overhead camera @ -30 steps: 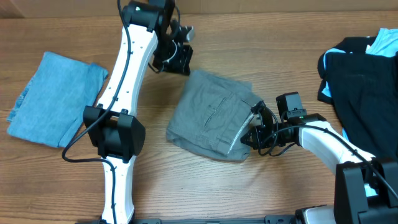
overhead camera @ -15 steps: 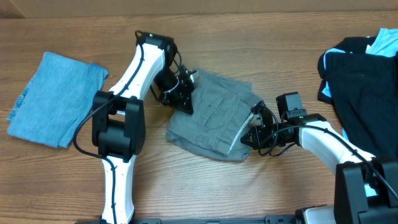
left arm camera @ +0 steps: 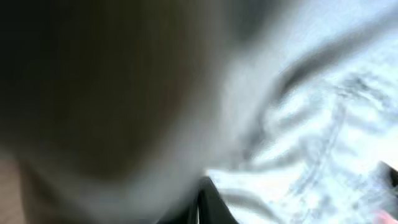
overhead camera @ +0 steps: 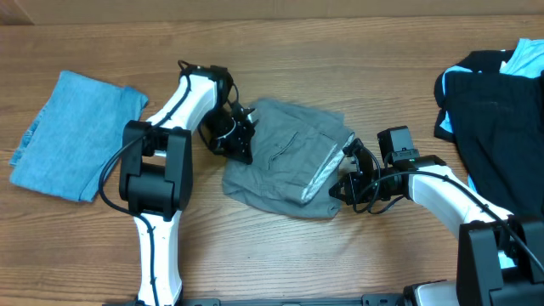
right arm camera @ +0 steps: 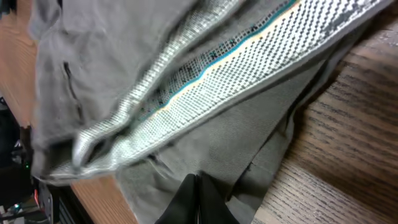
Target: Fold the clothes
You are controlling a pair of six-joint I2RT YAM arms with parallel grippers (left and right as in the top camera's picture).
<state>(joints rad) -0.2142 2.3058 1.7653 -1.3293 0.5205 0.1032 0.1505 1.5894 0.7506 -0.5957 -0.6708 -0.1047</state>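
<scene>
A grey garment (overhead camera: pixel 285 166) with a stitched pocket lies loosely folded in the middle of the wooden table (overhead camera: pixel 340 255). My left gripper (overhead camera: pixel 236 140) is shut, with its tips against the garment's left edge. The left wrist view is blurred. It shows pale grey cloth (left arm camera: pixel 311 124) right beyond the closed fingers (left arm camera: pixel 208 202). My right gripper (overhead camera: pixel 337 185) is shut at the garment's right edge. Its tips (right arm camera: pixel 199 199) rest on grey fabric (right arm camera: pixel 205 143) below the turned-out white mesh waistband lining (right arm camera: pixel 249 62). No cloth shows between either pair of fingers.
A folded denim-blue garment (overhead camera: pixel 72 132) lies at the left. A heap of black clothes (overhead camera: pixel 493 110) with a light blue piece (overhead camera: pixel 527 55) on top sits at the far right. Both arm bases stand along the near edge.
My left arm swung down from the back of the table onto the grey garment's left edge. The cloth there bunched and shifted slightly left. The right arm stayed still.
</scene>
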